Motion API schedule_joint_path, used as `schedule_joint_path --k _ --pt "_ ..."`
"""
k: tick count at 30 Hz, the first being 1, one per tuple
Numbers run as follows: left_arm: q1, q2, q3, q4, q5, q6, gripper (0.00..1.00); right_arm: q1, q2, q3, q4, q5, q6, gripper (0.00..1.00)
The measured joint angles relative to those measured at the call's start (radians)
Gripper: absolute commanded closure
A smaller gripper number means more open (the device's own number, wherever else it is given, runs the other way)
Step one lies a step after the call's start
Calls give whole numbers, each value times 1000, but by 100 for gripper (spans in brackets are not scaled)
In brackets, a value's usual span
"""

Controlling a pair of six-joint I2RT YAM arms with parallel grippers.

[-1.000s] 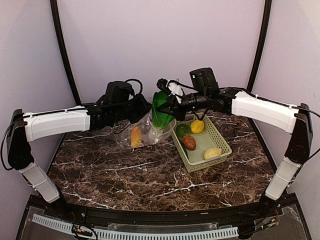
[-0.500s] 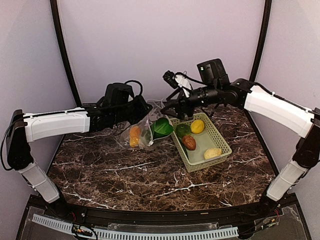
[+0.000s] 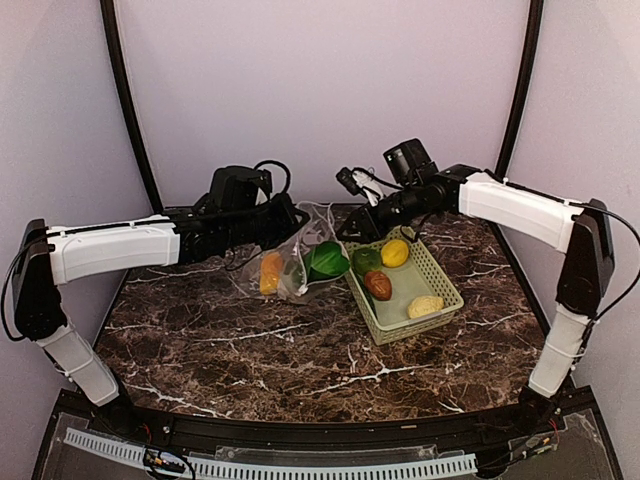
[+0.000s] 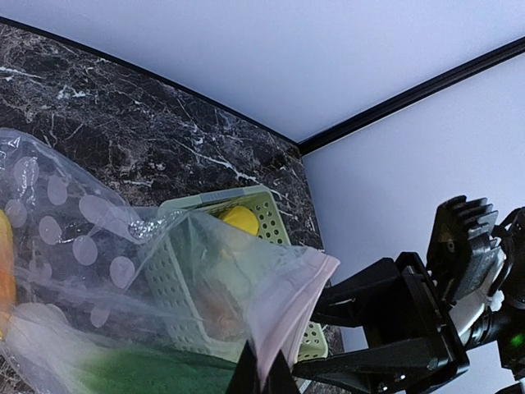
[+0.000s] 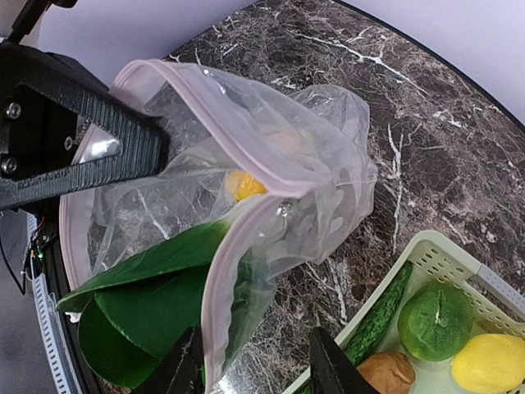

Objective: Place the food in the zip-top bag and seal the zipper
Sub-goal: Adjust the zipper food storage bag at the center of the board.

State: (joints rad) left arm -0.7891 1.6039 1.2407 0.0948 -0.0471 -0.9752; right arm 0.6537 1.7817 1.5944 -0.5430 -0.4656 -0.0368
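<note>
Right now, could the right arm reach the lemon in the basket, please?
Probably yes: the right gripper hovers open beside the basket, and the lemon lies uncovered on top, nothing above it.

Centre frame, a clear bag (image 3: 290,248) with pale round spots, pink zipper (image 5: 238,135), green bok choy (image 3: 325,260) and orange piece (image 3: 270,272). Right, a light green lattice basket (image 3: 443,277): yellow lemon (image 3: 395,252), round green fruit (image 3: 366,260), red-brown piece (image 3: 378,285), pale yellow piece (image 3: 425,306). The surface (image 3: 250,350) is dark brown marble, veined white.
</note>
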Motion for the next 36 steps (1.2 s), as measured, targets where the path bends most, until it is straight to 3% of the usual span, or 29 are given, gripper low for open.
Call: schedule_joint_path --k 20,22,25,26,30,36 --pt "0 -1 0 -37 30 41 99 0 77 56 -58 -31 28 58" --pt "0 -2 0 -41 26 48 99 0 83 56 -71 -27 30 64" --pt "0 -5 0 -44 14 54 99 0 83 55 -87 -15 32 96" --pt "0 -8 0 -45 8 56 99 0 83 55 -91 -12 34 100" --pt "0 -17 0 -53 -10 82 99 0 84 68 -134 -14 35 100" --pt "0 5 132 -256 -80 251 99 -4 140 360 -248 -91 38 100"
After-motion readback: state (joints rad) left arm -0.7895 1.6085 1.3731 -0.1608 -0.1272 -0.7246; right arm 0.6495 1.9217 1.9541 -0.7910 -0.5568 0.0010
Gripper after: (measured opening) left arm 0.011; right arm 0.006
